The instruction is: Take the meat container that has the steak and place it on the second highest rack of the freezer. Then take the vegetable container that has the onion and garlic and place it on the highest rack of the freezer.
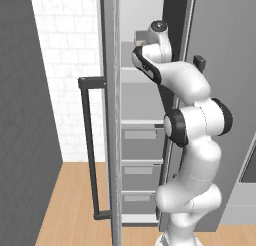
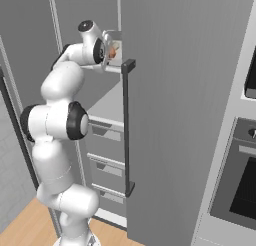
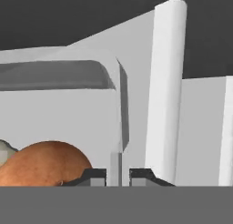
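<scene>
My gripper (image 3: 117, 175) is shut on the thin raised rim of the pale grey vegetable container (image 3: 59, 118), one tip on each side of the wall. Inside the tray lies the orange-brown onion (image 3: 45, 164), with the whitish garlic (image 3: 4, 148) just behind it at the left edge. The arm reaches high into the open freezer (image 1: 140, 102), holding the vegetable container (image 2: 115, 37) at the level of the top shelf, where the onion (image 2: 112, 52) peeks out beside the hand. The tray's corner (image 1: 140, 37) shows left of the wrist. The meat container and the steak are hidden.
The freezer's open door with its long dark bar handle (image 1: 89, 145) stands to the left. Grey drawer fronts (image 1: 140, 140) sit below the shelves. A closed grey door with a dark handle (image 2: 127, 125) flanks the right side, and an oven (image 2: 240, 190) lies further right.
</scene>
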